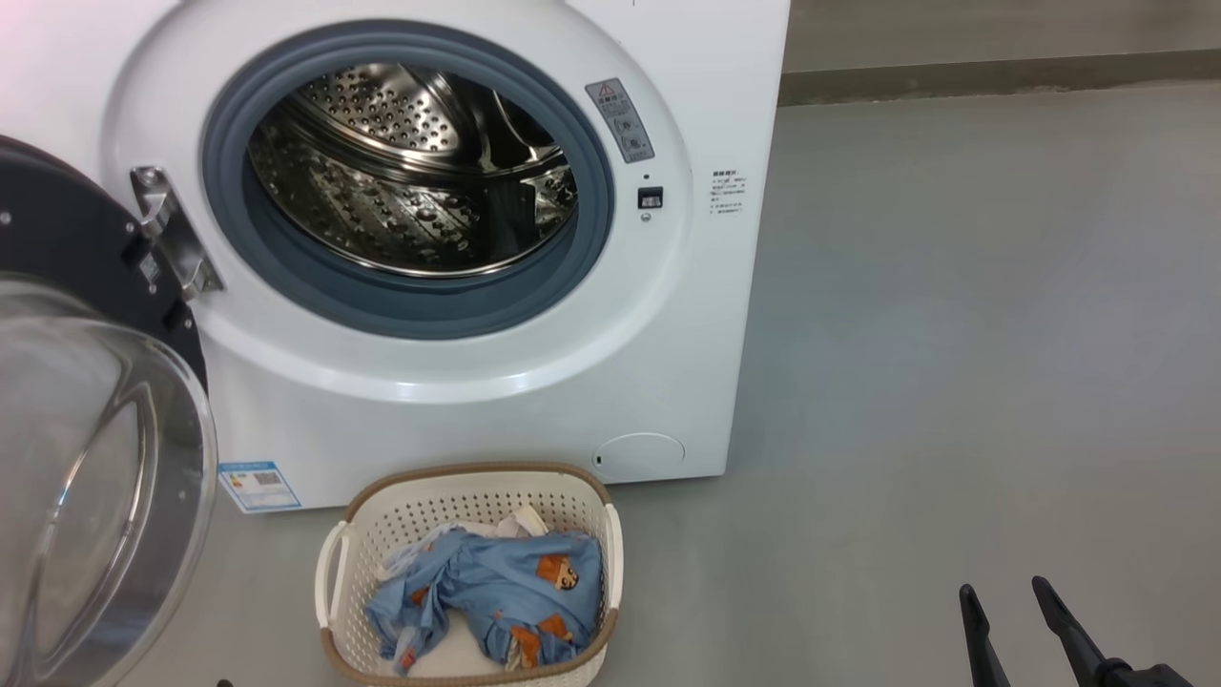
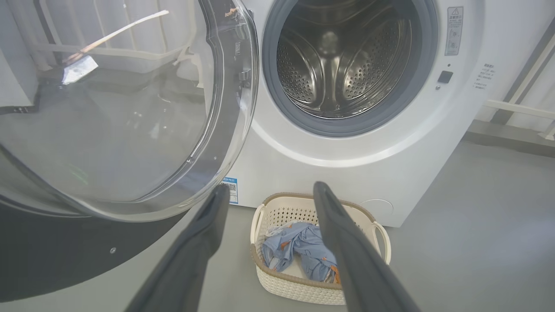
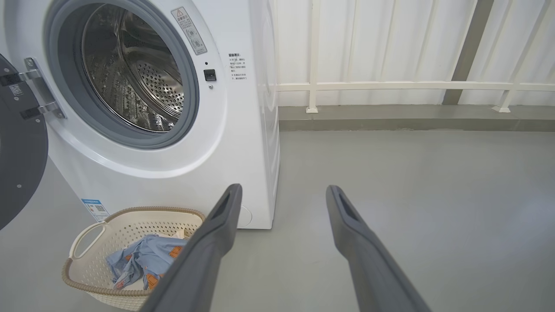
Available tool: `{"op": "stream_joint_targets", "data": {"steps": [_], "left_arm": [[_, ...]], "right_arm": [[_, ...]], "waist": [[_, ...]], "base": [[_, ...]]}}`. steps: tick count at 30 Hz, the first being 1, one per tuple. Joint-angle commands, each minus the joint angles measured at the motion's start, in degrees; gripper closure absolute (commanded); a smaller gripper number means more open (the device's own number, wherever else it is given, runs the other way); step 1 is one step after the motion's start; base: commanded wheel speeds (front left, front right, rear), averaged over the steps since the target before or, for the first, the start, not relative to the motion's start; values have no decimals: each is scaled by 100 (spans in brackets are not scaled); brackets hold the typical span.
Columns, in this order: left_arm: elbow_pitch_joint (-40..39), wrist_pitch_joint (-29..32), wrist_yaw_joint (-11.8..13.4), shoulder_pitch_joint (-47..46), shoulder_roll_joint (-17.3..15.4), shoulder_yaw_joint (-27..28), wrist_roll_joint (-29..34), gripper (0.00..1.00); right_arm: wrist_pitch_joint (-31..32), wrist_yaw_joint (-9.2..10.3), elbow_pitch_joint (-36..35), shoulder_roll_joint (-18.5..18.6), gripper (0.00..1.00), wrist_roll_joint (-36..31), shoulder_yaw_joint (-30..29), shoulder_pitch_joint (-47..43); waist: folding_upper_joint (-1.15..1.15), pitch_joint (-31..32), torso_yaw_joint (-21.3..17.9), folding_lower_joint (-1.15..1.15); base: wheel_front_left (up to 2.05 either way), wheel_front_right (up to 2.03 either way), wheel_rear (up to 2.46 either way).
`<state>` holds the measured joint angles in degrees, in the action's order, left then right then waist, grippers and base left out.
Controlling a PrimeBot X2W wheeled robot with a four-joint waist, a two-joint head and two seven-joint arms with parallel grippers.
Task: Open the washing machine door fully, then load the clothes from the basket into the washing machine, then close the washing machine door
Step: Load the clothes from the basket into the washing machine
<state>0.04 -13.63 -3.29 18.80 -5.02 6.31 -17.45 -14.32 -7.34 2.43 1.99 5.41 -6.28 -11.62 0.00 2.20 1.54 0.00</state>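
Blue printed clothes [image 1: 496, 596] lie heaped in the basket [image 1: 420, 510] at lower centre of the head view, door [image 1: 57, 239] swung wide at left; left gripper [image 2: 271, 190] and right gripper [image 3: 284, 190] show jaws apart, empty, so a descent onto the heap's middle, clear of its rim, is advised.
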Motion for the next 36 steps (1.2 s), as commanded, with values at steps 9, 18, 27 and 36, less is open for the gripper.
{"op": "stream_joint_targets", "data": {"steps": [9, 18, 27, 36], "left_arm": [[-145, -101, 156, -187, -110, 173, 184, 0], [-59, -115, 138, -172, -109, 121, 192, 0], [-68, -126, 94, -173, -115, 119, 144, 0], [-108, -85, 80, -177, -149, 1, 217, 0]], "right_arm": [[-68, -14, -135, 88, 0, 28, 156, 196], [-68, -14, -123, 88, 0, 85, 148, 170], [-68, -14, -125, 88, 0, 91, 144, 158], [-68, -14, -124, 88, 0, 124, 149, 168]], "waist": [[0, -33, 0, 0], [0, -42, 19, 0], [0, -79, 40, 0], [0, -176, 71, 0]], "base": [[158, -185, 28], [84, -84, 0], [4, -4, 0], [0, 0, 0]]}}
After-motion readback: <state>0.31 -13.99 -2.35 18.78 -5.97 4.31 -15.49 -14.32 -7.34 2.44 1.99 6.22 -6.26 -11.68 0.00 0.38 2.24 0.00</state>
